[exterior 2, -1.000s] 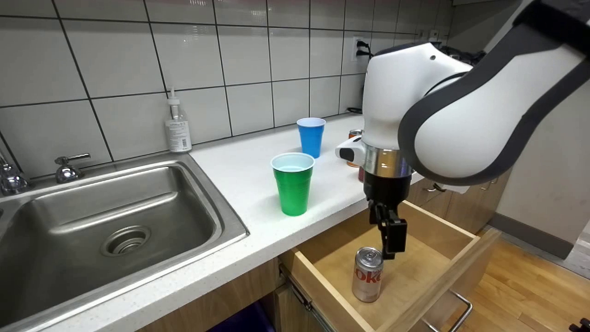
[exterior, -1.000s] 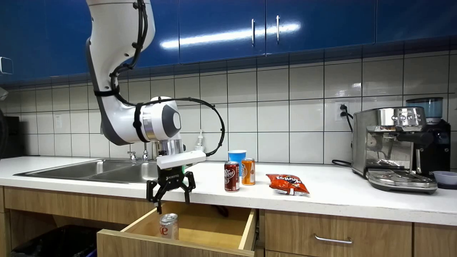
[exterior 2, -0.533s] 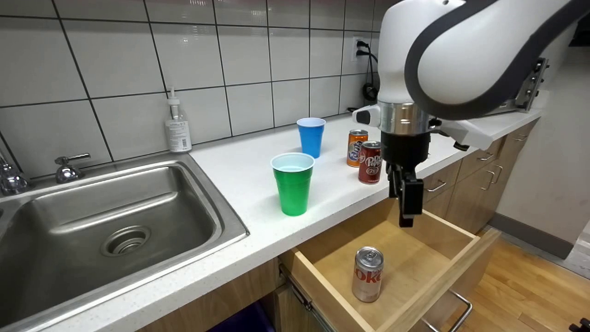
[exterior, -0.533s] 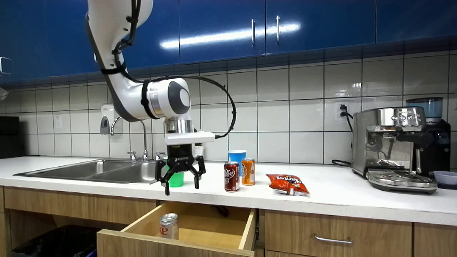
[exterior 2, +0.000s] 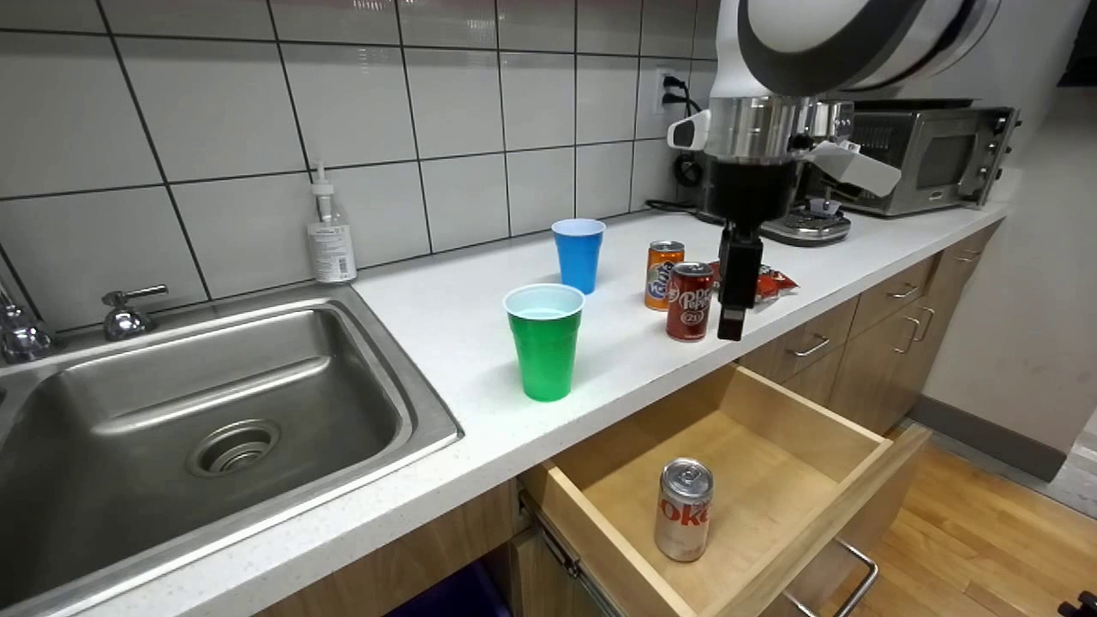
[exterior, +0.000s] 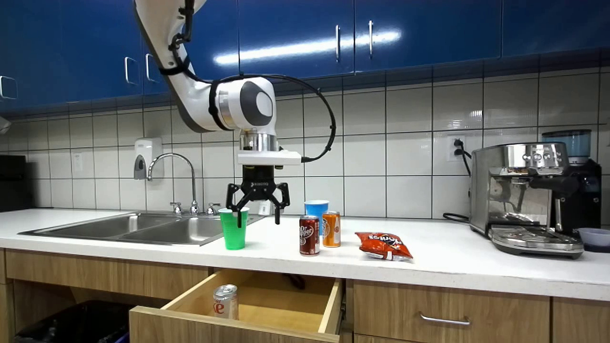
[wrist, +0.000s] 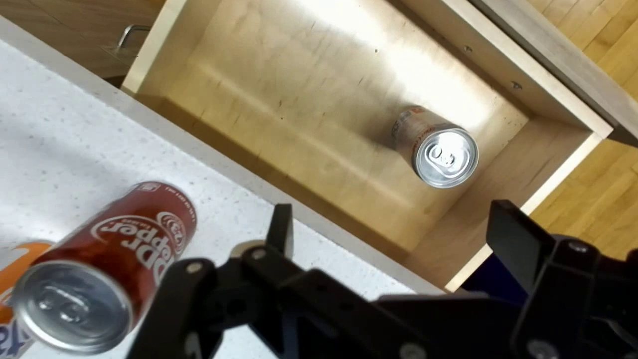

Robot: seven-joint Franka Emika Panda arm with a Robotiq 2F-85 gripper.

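Note:
My gripper (exterior: 258, 224) is open and empty, pointing down above the counter's front edge and the open drawer (exterior: 281, 312). It shows edge-on in an exterior view (exterior 2: 734, 326). In the wrist view its fingers (wrist: 392, 214) stand wide apart. A silver Diet Coke can (exterior 2: 683, 514) stands upright in the drawer, below and apart from the gripper; it also shows in the wrist view (wrist: 418, 132). A dark red Dr Pepper can (exterior: 309, 236) and an orange Fanta can (exterior: 332, 228) stand on the counter beside the gripper. A green cup (exterior 2: 548, 351) stands on the counter near it.
A blue cup (exterior 2: 578, 253) stands behind the cans. A red chip bag (exterior: 383, 245) lies on the counter. A steel sink (exterior 2: 428, 420), a soap bottle (exterior 2: 332, 244), an espresso machine (exterior: 519, 190) and a microwave (exterior 2: 934, 158) are around. Blue cabinets (exterior: 295, 28) hang above.
The gripper has risen from just above the drawer, near the Diet Coke can, to above counter height, shifting toward the Dr Pepper can. It stays open. The cans, cups and drawer have not moved.

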